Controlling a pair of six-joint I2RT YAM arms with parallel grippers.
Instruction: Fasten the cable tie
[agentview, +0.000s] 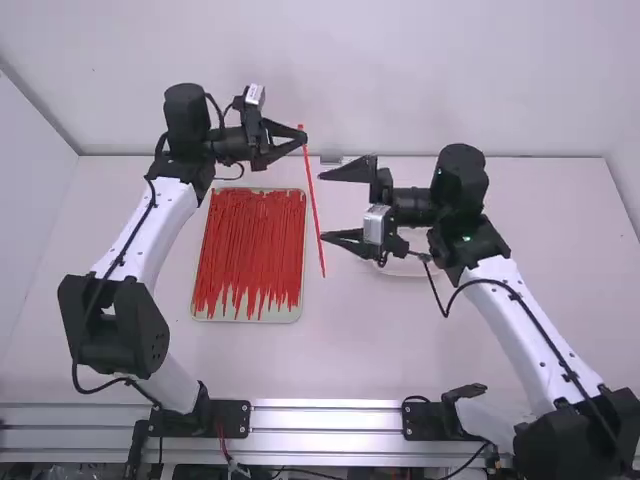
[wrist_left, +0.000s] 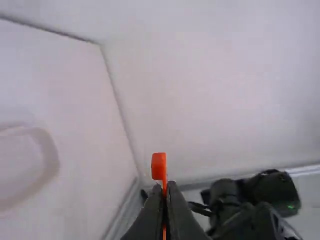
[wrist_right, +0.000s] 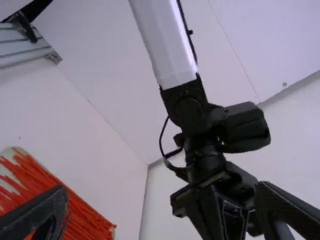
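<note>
The left end effector (agentview: 298, 142) is in the upper left of the high view, raised above the bench (agentview: 400, 330). Its fingers are pressed together on a red tie (agentview: 315, 215), gripping it just below the head. In the left wrist view the head (wrist_left: 158, 166) stands clear above the pinched fingertips. From that grip the tie hangs down and slightly to the right, its free end near the picture's middle.

The right end effector (agentview: 321, 206) sits right of centre, turned on its side and pointing left toward the tie. Its fingers are spread wide, one above the other, and hold nothing. The tie crosses just left of the fingertips; whether it touches them cannot be told.

A tray (agentview: 296, 316) of red spare ties (agentview: 250, 250) lies on the bench at centre left.
</note>
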